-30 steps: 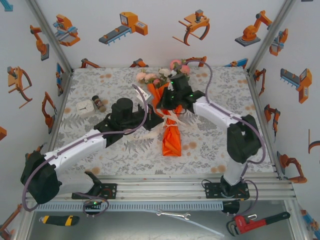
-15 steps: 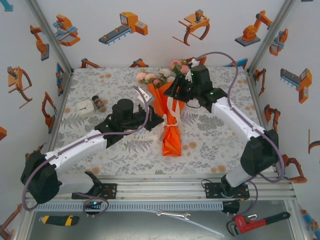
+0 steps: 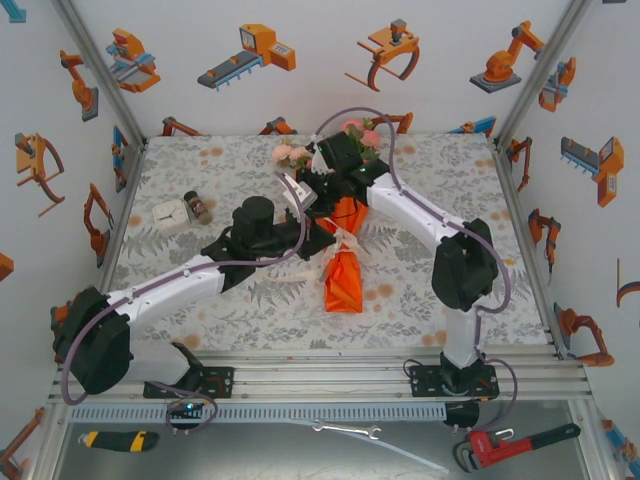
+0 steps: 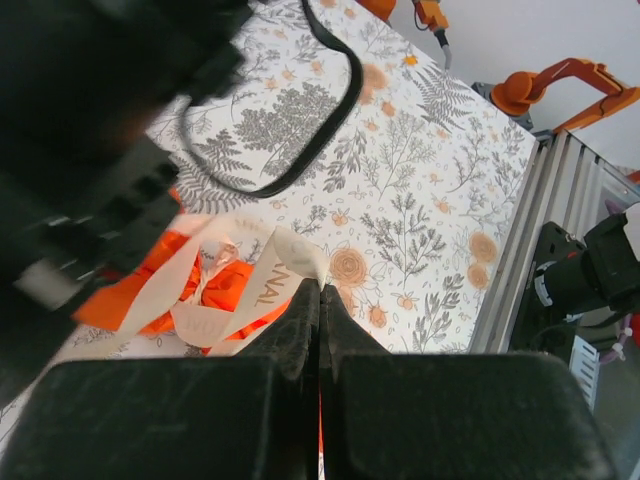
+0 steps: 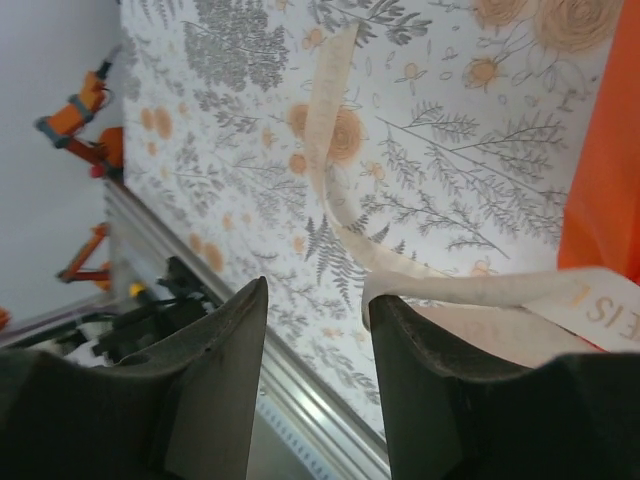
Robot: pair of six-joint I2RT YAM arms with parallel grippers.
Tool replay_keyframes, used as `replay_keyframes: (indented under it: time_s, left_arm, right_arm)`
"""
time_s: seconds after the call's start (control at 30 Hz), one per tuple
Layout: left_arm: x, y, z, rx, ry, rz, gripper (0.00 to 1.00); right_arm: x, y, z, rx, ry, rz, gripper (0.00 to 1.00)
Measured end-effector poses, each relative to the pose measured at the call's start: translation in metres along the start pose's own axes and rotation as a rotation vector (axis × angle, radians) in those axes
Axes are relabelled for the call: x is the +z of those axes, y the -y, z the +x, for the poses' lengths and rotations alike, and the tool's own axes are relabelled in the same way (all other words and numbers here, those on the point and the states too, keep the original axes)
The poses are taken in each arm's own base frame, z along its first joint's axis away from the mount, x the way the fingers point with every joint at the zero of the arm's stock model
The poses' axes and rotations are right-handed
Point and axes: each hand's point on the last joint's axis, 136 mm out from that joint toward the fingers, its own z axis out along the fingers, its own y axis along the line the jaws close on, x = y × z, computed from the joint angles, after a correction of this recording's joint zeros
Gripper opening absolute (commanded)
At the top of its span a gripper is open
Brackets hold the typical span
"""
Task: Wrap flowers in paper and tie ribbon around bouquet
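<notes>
The bouquet (image 3: 343, 275) lies on the counter (image 3: 420, 290), its ribbon (image 3: 347, 242) waist just right of the left jaws. The right jaws hover just beyond them, near the flowers (image 3: 295, 155).

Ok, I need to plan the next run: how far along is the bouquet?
Done: the flowers top the orange paper cone. In hand: the ribbon crosses the paper, the shut left hand pinching one end, while the right hand is open beside a loose stretch. Left: tying it off; I cannot tell whether a knot holds.
</notes>
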Motion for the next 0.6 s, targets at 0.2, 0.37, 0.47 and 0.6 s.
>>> replay_keyframes:
  time_s: [0.2, 0.37, 0.47, 0.6]
  left_arm:
    - [0.0, 0.0, 0.0, 0.004, -0.001, -0.001, 0.0]
    - [0.0, 0.0, 0.0, 0.004, -0.001, -0.001, 0.0]
    - [0.0, -0.003, 0.0, 0.004, 0.002, -0.016, 0.0]
    - [-0.002, -0.007, -0.002, 0.01, 0.009, -0.046, 0.0]
  right_arm:
    - [-0.032, 0.009, 0.019, -0.057, -0.072, 0.063, 0.47]
    - [-0.039, 0.02, 0.032, -0.055, -0.144, 0.092, 0.45]
    - [-0.044, 0.017, 0.028, -0.055, -0.124, 0.056, 0.46]
    - [-0.074, 0.027, 0.034, -0.08, -0.032, 0.032, 0.51]
